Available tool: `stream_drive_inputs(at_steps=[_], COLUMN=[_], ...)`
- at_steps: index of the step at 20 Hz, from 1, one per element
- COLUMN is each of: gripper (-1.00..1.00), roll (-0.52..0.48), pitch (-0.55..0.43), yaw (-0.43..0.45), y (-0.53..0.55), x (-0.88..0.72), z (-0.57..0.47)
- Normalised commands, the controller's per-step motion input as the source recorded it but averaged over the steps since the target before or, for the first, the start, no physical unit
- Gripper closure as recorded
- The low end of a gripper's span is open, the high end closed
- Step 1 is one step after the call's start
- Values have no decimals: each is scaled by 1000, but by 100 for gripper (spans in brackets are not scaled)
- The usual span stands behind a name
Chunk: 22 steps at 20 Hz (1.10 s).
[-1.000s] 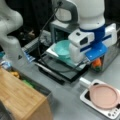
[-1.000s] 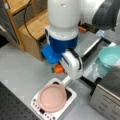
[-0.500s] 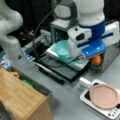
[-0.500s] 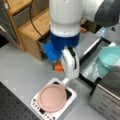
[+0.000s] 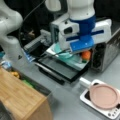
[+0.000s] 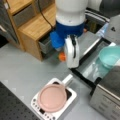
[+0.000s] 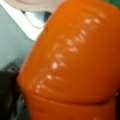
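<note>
The gripper (image 5: 85, 53) hangs high under the big white and blue arm, over the dark tray (image 5: 62, 68). It is clenched on an orange toy (image 5: 86, 55), maybe a carrot. In the wrist view the orange toy (image 7: 72, 60) fills almost the whole picture, so it sits right between the fingers. In a front view you can only see a small orange bit (image 6: 62, 57) peeking out beside the arm.

Next to the toy is a teal bowl (image 5: 66, 53) at the back of the tray. A silver box (image 5: 105, 57) stands on a front view's right. A pink pan (image 5: 103, 96) rests on a little white stove (image 5: 108, 112) near a front view's bottom. A wooden shelf (image 6: 30, 25) stands behind the arm in a front view.

To do this well, I think the grip should be firm but gentle, because the toy looks smooth and shiny and could slip. The arm should move slowly and stay high enough not to bump the bowl or the silver box.
</note>
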Motion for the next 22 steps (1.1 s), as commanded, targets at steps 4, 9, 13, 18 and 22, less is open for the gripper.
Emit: stream_drive_inputs(at_steps=[4, 9, 13, 18, 22], gripper=[100, 100, 100, 100, 100], roll=[-26, -32, -31, -16, -35], pitch=[-105, -117, -133, -96, -93], yaw=[-221, -216, -188, -239, -101], y=[-82, -107, -78, 25, 153], x=[-257, -108, -116, -218, -446], z=[-113, -84, -78, -43, -109])
